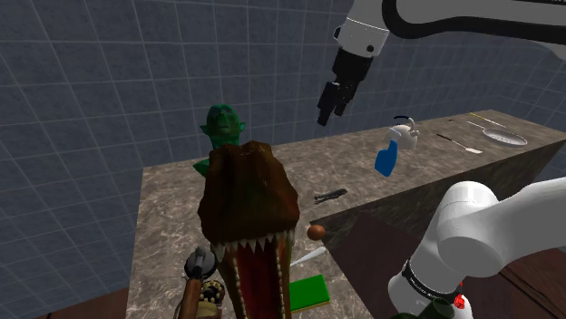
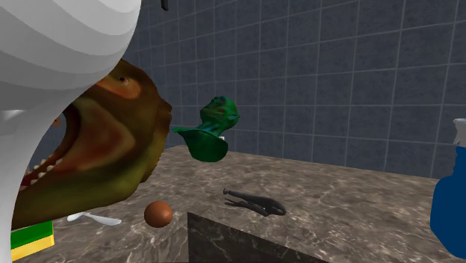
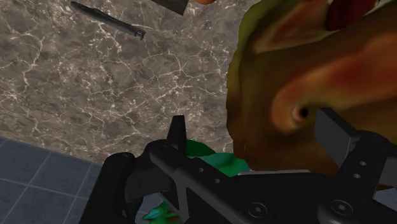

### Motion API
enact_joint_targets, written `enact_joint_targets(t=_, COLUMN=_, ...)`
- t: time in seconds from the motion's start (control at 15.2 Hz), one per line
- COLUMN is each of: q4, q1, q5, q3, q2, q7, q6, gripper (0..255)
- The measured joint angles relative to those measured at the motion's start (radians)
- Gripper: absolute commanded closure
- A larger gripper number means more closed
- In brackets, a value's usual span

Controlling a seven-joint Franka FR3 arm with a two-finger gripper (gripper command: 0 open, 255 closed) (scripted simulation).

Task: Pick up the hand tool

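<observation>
The hand tool is a pair of dark locking pliers (image 1: 329,195) lying flat on the marble counter (image 1: 172,195), a little back from its stepped front edge. They also show in the second exterior view (image 2: 254,202) and the wrist view (image 3: 108,19). My black gripper (image 1: 328,107) hangs high above the counter, well above the pliers and behind them. Its fingers (image 3: 178,133) stand apart, open, with nothing between them; the midpoint (image 3: 254,133) looks down on the dinosaur head. The pliers lie far from the fingers.
A big brown dinosaur head (image 1: 249,217) with open jaws stands beside the pliers, a green bust (image 1: 222,127) behind it. A brown ball (image 1: 316,232), a white utensil (image 1: 307,256) and a green sponge (image 1: 308,292) lie in front. A blue spray bottle (image 1: 390,154) and a plate (image 1: 504,137) are at the shoulder view's right.
</observation>
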Motion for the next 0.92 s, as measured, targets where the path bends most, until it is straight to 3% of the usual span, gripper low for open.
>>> enact_joint_targets(t=0.2, q4=-0.045, q1=0.007, q5=-0.010, q3=-0.017, q2=-0.012, q7=-0.042, q6=0.028, gripper=0)
enact_joint_targets(t=0.92, q4=-0.357, q1=0.037, q5=-0.142, q3=-0.204, q2=-0.044, q7=-0.444, q6=0.268, gripper=0)
